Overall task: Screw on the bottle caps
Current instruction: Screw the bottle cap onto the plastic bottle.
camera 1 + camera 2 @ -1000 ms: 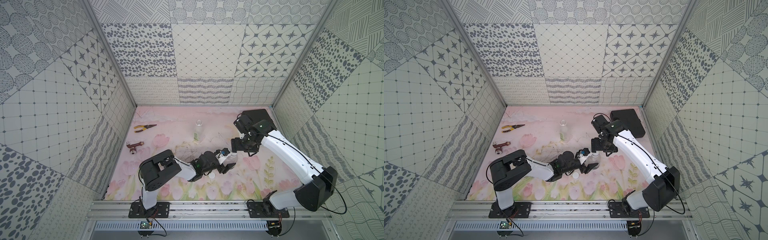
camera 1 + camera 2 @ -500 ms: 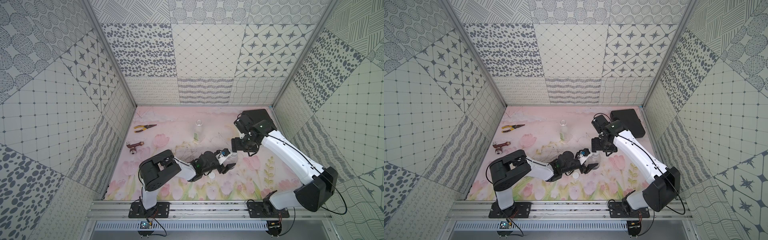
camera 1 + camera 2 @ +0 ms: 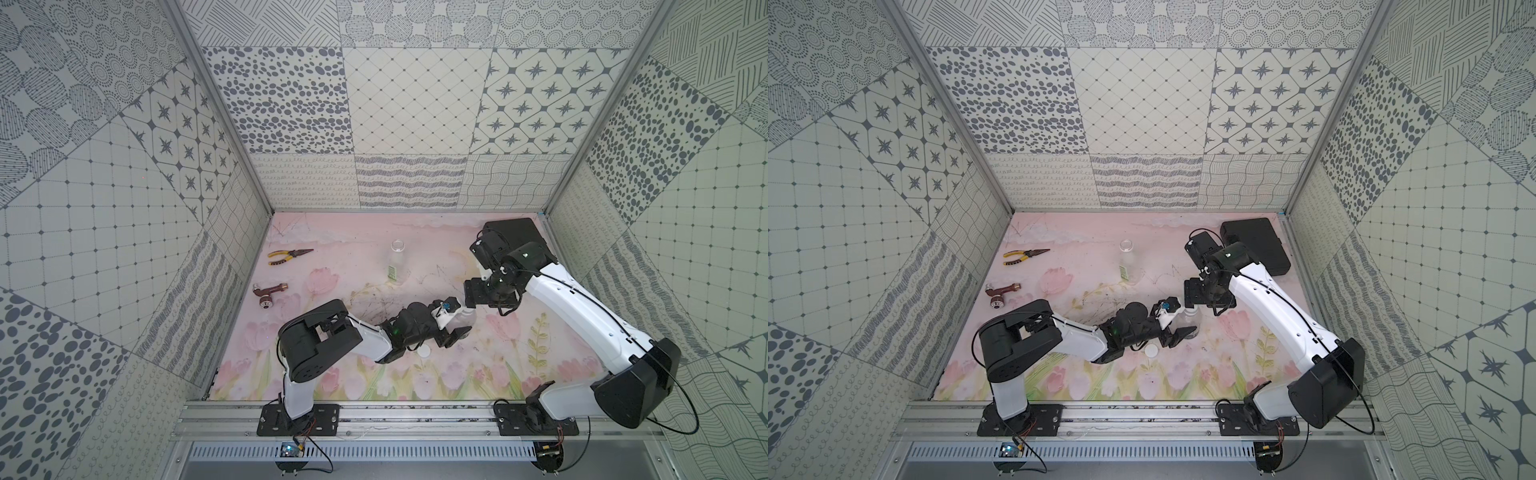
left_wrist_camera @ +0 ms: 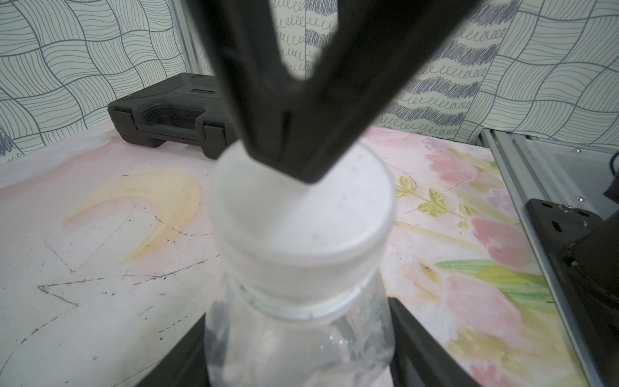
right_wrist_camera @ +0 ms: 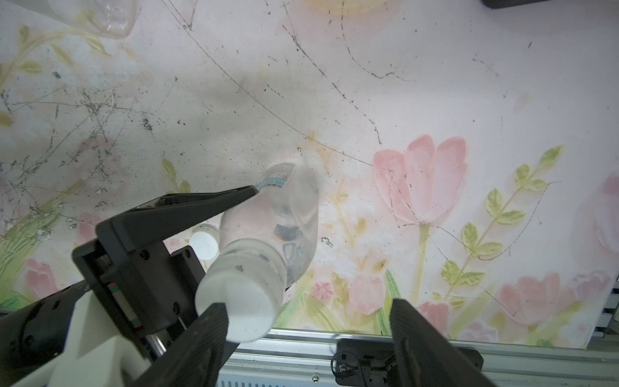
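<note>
Bottle cap (image 3: 424, 351), white and loose, lies flat on the flowered surface (image 3: 519, 365) close to the front edge, just beside the left arm's wrist (it also shows in the right wrist view, behind the held bottle). Just beyond it, near the middle of the surface, the left pincer (image 3: 462, 322) is clamped round the body of the short bottle (image 5: 288, 214). One black finger (image 5: 201, 204) lies along the blue-white label and the other is on the opposite side. A second cap (image 4: 301, 214) sits on that bottle's neck; how far it is threaded on cannot be told. Directly over it hangs the right pincer (image 5: 308, 306), jaws spread. One finger (image 5: 201, 341) meets the cap's rim while its partner stands well apart, so the cap lies hard against one side of the gap, neither centred nor gripped. Farther back, the tall bottle (image 3: 397, 259) stands upright with its mouth uncapped and a small green label on its side. Toward the left edge lie a brown-handled tool (image 3: 269, 293) and, beyond it, yellow-handled pliers (image 3: 289, 255). A black case (image 3: 519, 232) fills the back right corner, partly hidden behind the right arm.
</note>
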Controlling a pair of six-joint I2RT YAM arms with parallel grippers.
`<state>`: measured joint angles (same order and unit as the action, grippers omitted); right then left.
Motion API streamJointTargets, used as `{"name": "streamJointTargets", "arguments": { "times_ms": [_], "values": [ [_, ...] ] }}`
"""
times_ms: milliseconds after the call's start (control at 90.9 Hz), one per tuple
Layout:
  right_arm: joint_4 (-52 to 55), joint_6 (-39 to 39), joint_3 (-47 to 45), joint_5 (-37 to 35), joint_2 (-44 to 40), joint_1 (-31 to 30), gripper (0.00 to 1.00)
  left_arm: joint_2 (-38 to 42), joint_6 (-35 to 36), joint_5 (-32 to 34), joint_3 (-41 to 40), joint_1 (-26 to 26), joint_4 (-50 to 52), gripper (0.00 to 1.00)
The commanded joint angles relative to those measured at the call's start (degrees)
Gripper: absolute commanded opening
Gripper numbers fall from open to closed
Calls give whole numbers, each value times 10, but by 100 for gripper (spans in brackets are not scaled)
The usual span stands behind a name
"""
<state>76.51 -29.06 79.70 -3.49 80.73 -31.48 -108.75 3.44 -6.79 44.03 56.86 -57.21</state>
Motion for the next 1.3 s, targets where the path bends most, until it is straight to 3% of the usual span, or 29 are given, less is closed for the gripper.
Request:
{"name": "streamJointTargets", "arguments": {
  "times_ms": [0, 583, 892, 1288],
  "values": [
    [1, 3, 3, -8, -8, -2, 81, 8, 15, -34, -3, 1, 11, 72],
    [3, -4, -25, -2, -19, -2, 81, 6, 21, -50, 2, 1, 22, 71],
    [22, 4, 5, -4, -29, -2, 81, 6, 24, -53, -1, 1, 23, 71],
    [20, 54, 9, 38, -43, -6, 83, 20, 37, -133, -10, -8, 55, 72]
  ]
}}
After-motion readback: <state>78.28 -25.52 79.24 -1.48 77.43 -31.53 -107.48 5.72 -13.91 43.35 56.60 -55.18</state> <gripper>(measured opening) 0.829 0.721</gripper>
